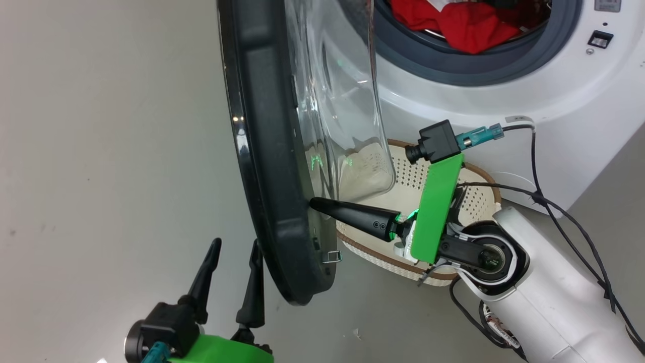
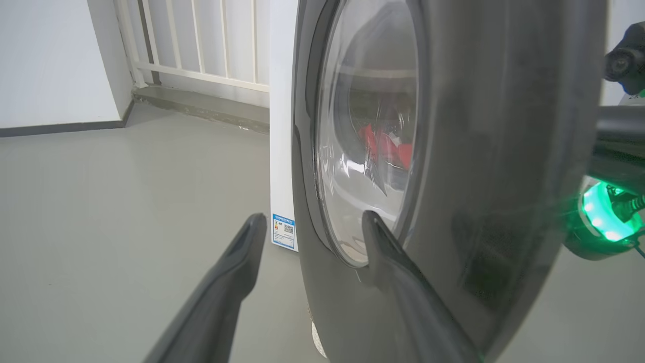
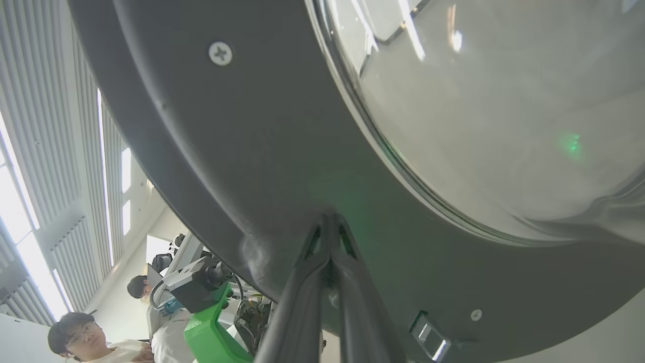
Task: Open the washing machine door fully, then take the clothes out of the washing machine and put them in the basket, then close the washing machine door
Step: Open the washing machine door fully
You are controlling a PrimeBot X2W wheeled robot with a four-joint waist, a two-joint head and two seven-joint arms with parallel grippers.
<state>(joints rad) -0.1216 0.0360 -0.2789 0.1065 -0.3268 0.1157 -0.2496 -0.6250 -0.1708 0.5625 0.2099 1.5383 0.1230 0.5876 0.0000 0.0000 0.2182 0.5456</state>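
Right tool (image 1: 315, 204): fingers together, tips pressed on inner rim of washing machine door (image 1: 262, 151). Left tool (image 1: 237, 244): fingers apart, empty, beside door's outer face. Clothes (image 1: 468, 25) inside washing machine (image 1: 554, 101).

Open, seen edge-on at centre-left: washing machine door (image 1: 267, 166), glossy black rim, clear glass bowl bulging rightward. Upper right: white washing machine (image 1: 554, 101) with grey gasket. Red clothes (image 1: 468, 25) bunched in the drum opening, top edge. Cream perforated basket (image 1: 478, 196), brown rim, on the floor below the opening, partly behind the glass.
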